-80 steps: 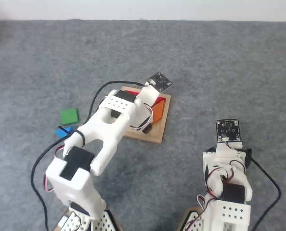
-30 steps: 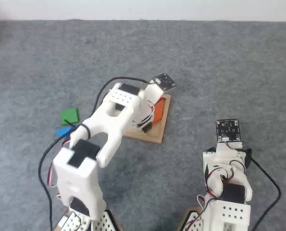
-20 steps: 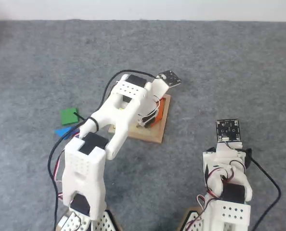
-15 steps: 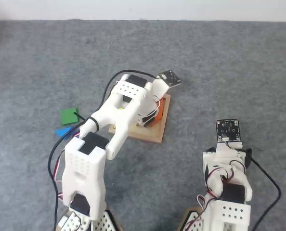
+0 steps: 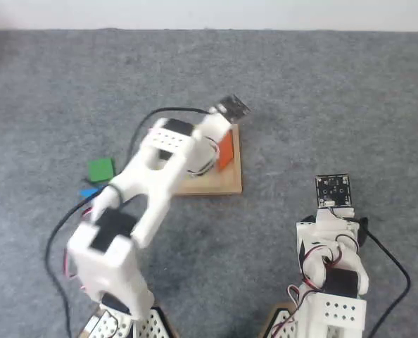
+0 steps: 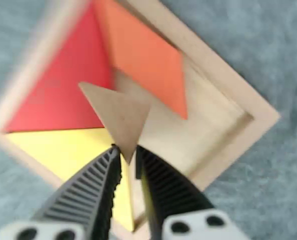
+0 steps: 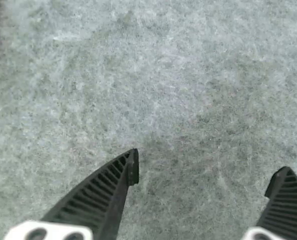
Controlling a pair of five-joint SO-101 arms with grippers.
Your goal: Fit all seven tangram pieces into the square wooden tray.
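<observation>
The tan triangle [image 6: 119, 120] is pinched by one corner in the left gripper [image 6: 128, 150], its jaws nearly closed on the tip. This probably leaves the rest free to settle into the tray [image 6: 228, 145] right below. Beneath the fingertips lie a red piece [image 6: 63, 97], an orange piece [image 6: 146, 65] and a yellow piece [image 6: 73, 152], with bare tray floor beside them. The right gripper [image 7: 208, 175] gapes wide and empty over carpet [image 7: 163, 75].

Grey felt table [image 5: 321, 84], wooden tray [image 5: 223, 184], green piece [image 5: 100, 169], blue piece [image 5: 89, 192] beside it
</observation>
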